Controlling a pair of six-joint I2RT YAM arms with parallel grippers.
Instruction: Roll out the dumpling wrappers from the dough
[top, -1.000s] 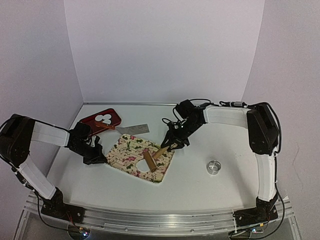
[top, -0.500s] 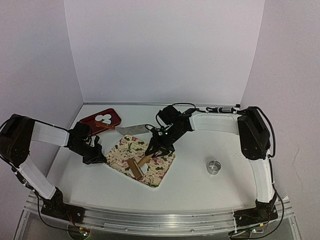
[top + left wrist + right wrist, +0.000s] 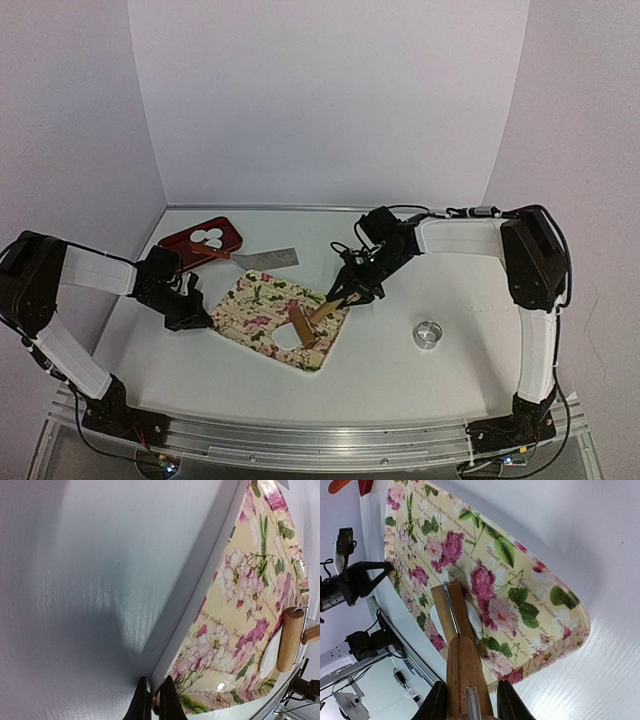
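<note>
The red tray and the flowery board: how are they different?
The plain red tray is smaller than the cream flower-printed board. The tray holds round white discs; the board carries a wooden roller over flattened white dough. The left gripper pinches the board's edge, not the tray. Both lie flat on the white table.

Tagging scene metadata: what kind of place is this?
Probably a lab test cell staged for kitchen work: bare white walls boxing in a white table, a left arm and right arm on a metal rail, plus a floral board and rolling pin.
</note>
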